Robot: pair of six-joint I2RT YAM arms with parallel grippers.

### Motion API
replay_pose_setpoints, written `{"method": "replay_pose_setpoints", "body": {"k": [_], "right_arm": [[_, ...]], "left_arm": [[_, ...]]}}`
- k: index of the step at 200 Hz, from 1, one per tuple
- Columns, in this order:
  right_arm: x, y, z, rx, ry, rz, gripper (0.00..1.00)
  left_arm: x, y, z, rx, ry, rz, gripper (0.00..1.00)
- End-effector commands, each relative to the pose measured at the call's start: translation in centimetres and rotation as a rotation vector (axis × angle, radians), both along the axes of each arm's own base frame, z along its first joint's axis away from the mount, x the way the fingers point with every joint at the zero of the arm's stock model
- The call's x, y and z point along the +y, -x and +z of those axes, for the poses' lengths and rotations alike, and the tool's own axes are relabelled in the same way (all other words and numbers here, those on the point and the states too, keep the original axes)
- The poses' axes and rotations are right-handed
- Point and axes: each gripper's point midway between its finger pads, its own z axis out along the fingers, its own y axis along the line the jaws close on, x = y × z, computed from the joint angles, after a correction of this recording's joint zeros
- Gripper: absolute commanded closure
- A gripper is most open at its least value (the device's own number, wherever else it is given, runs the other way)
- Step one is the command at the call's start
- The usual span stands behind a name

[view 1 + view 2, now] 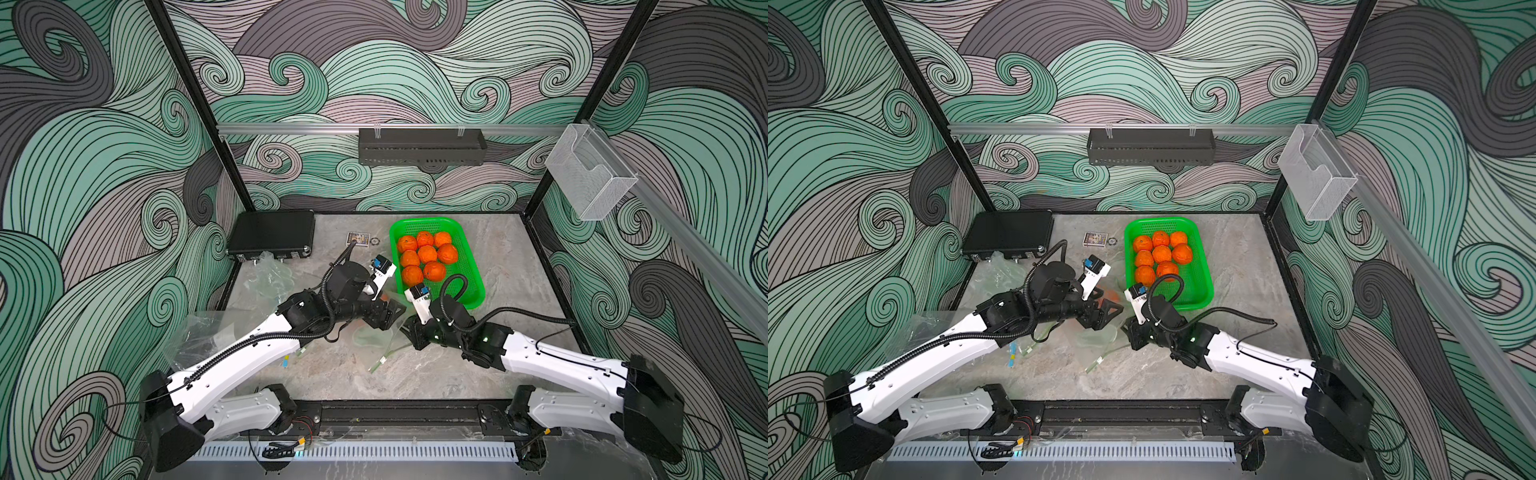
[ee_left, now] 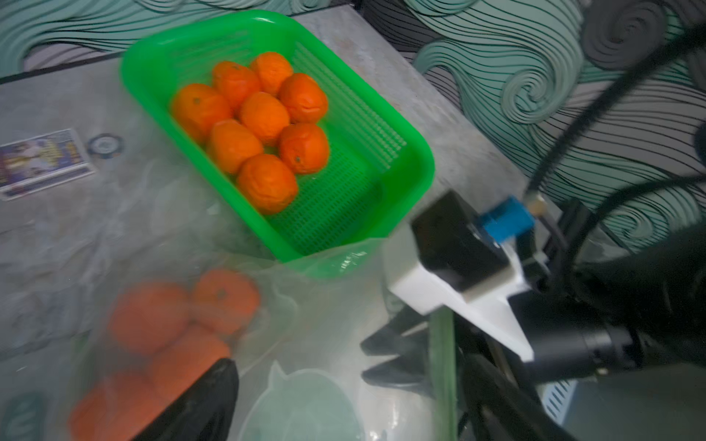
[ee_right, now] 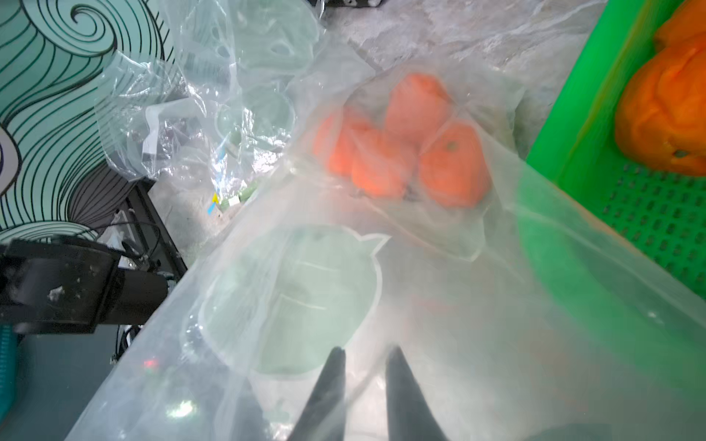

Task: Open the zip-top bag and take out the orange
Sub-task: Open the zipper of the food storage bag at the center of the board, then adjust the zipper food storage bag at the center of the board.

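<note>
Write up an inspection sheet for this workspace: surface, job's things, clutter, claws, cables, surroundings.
Surface: grey marble-look tabletop, no spills seen.
Job's things: zip-top bag lying between the arms beside the green basket, with several oranges inside; the basket holds eight loose oranges.
Clutter: crumpled empty clear bags at the left; black case, card and small round token at the back.
Claws: left claw open over the bag; right claw jaws narrowly apart at the bag's near end, no firm grip evident.
Cables: right arm's black hose loops over the basket's near corner; thin wires by the front rail.
Surroundings: wave-pattern walls; black tray and clear holder on the rails.
</note>
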Motion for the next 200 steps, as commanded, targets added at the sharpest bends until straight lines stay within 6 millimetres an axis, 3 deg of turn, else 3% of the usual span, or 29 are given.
{"method": "replay_pose_setpoints", "body": {"k": [1, 29, 63, 93, 136, 169, 200], "right_arm": [[1.1, 0.9, 0.4, -0.116, -0.064, 0.088, 0.74], [1.9, 3.0, -0.5, -0.241, -0.092, 0.211, 0.69], [1.9, 4.9, -2.7, -0.340, -0.051, 0.319, 0.64], [1.3, 5.1, -3.5, -0.413, -0.045, 0.328, 0.62], [1.1, 4.9, -4.1, -0.438, -0.028, 0.327, 0.60], [1.3, 5.1, -4.3, -0.430, -0.033, 0.336, 0.60], [1.3, 4.8, -4.3, -0.435, -0.029, 0.323, 0.59]], "left_arm": [[5.8, -3.9, 2.1, -0.077, -0.062, 0.295, 0.01], [8.4, -6.8, -0.7, 0.036, -0.009, 0.395, 0.01], [7.9, -9.0, -4.1, 0.024, -0.048, 0.317, 0.02], [8.5, -11.1, -7.6, 0.170, -0.102, 0.307, 0.05], [5.8, -12.6, -12.9, 0.396, -0.144, 0.161, 0.05], [4.4, -13.1, -15.6, 0.472, -0.144, 0.100, 0.08], [4.7, -13.9, -17.7, 0.511, -0.199, 0.112, 0.09]]}}
